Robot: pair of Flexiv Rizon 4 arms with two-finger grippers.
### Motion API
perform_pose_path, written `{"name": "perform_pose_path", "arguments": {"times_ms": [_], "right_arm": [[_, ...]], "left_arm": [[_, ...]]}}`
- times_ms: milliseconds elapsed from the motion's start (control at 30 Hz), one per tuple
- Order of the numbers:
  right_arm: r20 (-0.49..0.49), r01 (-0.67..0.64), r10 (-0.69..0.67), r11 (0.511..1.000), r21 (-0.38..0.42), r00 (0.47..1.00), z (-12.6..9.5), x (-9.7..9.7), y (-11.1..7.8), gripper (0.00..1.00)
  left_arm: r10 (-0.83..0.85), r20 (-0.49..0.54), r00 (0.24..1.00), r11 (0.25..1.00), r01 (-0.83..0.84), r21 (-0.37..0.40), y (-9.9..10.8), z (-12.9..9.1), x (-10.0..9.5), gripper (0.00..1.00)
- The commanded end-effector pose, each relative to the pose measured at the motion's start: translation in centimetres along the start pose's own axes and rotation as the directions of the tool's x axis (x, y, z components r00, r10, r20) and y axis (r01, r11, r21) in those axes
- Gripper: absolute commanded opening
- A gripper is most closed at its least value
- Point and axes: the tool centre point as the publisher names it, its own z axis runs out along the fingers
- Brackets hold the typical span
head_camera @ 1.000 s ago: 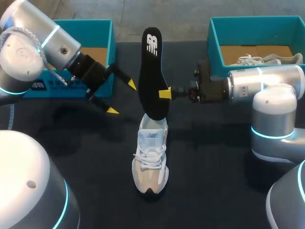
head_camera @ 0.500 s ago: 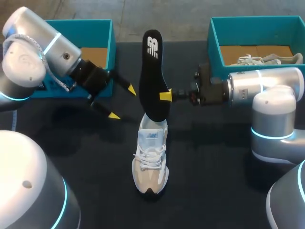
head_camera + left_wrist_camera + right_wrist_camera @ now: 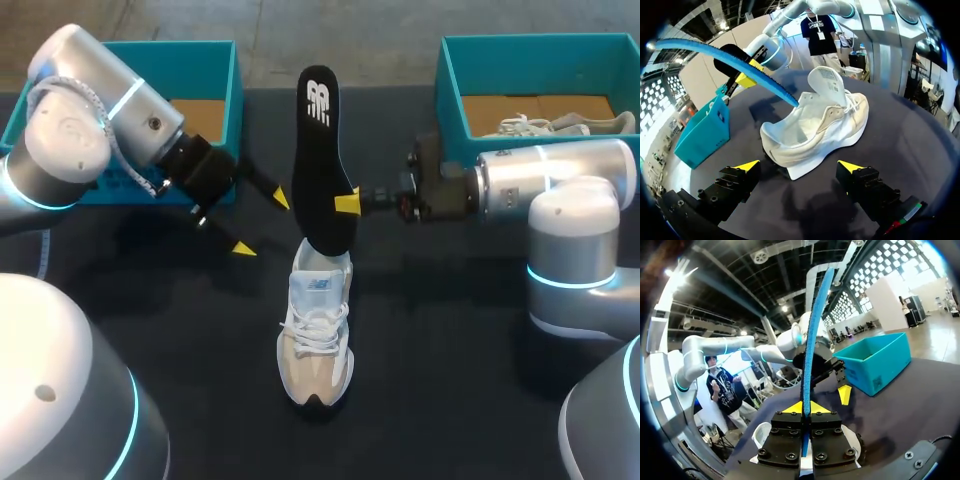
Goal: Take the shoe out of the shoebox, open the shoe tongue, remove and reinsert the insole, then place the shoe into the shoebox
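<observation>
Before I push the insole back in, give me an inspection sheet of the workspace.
surface: dark table, no spills seen.
job's things: shoe mid-table, tongue lifted; insole upright, lower end at shoe's opening; teal left shoebox partly hidden by left arm.
clutter: second shoe in right shoebox.
grippers: right gripper shut on insole; left gripper open, aimed at shoe's heel, touching nothing.
cables: braided cable looped on left arm.
surroundings: nothing seen reaching over table.
</observation>
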Motion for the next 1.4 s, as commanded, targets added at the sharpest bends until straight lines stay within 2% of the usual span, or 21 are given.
{"name": "perform_pose_path", "arguments": {"times_ms": [33, 567, 867, 1167, 1400], "right_arm": [[-0.007, 0.008, -0.008, 1.000, 0.002, 1.000, 0.2, -0.2, -0.1, 0.00], [-0.011, 0.003, -0.003, 1.000, 0.000, 1.000, 0.3, -0.2, 0.0, 0.00], [-0.010, 0.017, -0.017, 1.000, -0.024, 1.000, -0.2, -1.1, 0.3, 0.00], [-0.013, -0.014, 0.013, 0.999, -0.031, 1.000, 0.1, -2.3, -0.7, 0.00], [-0.003, -0.018, 0.018, 0.999, -0.029, 1.000, -0.1, -2.1, -1.5, 0.00]], "left_arm": [[-0.010, -0.003, 1.000, 1.000, 0.010, 0.002, 0.3, 0.0, 0.1, 1.00], [-0.010, -0.003, 1.000, 1.000, 0.010, 0.002, 0.3, 0.0, 0.1, 1.00], [-0.010, -0.003, 1.000, 1.000, 0.010, 0.002, 0.3, 0.0, 0.1, 1.00], [-0.010, -0.003, 1.000, 1.000, 0.010, 0.002, 0.3, 0.0, 0.1, 1.00], [-0.010, -0.003, 1.000, 1.000, 0.010, 0.002, 0.3, 0.0, 0.1, 1.00]]}}
